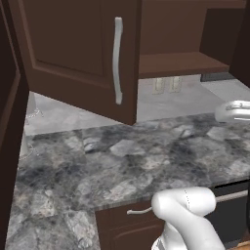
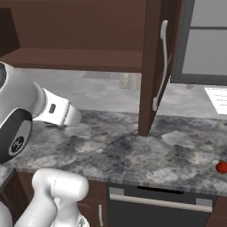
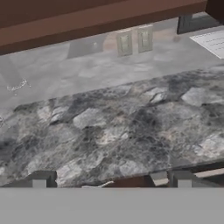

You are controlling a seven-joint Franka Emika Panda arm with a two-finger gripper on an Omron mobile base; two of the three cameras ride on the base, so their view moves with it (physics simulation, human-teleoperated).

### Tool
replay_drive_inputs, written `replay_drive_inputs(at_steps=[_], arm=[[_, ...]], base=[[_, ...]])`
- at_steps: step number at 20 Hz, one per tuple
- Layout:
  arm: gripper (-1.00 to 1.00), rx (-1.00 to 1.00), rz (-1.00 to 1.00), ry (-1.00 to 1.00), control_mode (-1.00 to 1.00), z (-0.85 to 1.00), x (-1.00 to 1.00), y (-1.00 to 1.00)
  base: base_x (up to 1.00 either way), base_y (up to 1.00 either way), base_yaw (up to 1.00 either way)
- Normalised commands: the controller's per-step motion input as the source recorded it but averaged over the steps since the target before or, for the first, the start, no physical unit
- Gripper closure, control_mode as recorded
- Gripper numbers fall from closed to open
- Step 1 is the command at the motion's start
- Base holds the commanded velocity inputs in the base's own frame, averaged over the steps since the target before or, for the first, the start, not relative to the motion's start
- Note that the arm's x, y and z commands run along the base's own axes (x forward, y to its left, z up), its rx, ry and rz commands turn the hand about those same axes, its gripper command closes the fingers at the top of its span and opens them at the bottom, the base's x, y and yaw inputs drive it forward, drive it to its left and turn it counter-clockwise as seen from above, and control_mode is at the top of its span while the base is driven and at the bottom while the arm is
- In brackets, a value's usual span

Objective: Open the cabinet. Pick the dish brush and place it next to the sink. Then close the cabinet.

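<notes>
The cabinet (image 1: 73, 49) hangs above the counter with its doors swung open. One door faces me with its silver bar handle (image 1: 117, 61). The other door (image 2: 150, 66) stands edge-on, and the bare lower shelf (image 2: 75, 57) shows between them. A tiny red item lies on the counter at the far right edge. My gripper (image 3: 111, 180) hovers high in front of the counter. It is open, fingertips (image 3: 41, 179) wide apart, nothing between them. The sink is out of view.
Grey marble counter (image 1: 122, 156) runs across under the cabinet. Two wall outlets (image 3: 133, 40) sit on the backsplash. A black dishwasher front (image 2: 155, 208) and a brown drawer unit (image 1: 127, 224) lie below the counter edge. A window (image 2: 204, 40) is at the right.
</notes>
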Motion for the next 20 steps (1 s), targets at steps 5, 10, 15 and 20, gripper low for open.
replay_drive_inputs(at_steps=[5,10,15,20], arm=[[-1.0,0.0,0.0,-0.53,-1.0,0.11,-0.42,0.01],[-1.0,0.0,-0.04,-0.33,-1.0,0.59,-0.28,0.26],[-1.0,0.0,-0.05,-0.21,-1.0,0.67,-0.3,0.14],[-1.0,0.0,-0.05,-0.11,-1.0,0.4,-0.38,0.04]], base=[[0.0,0.0,0.0],[0.0,0.0,0.0],[0.0,0.0,0.0],[0.0,0.0,0.0]])
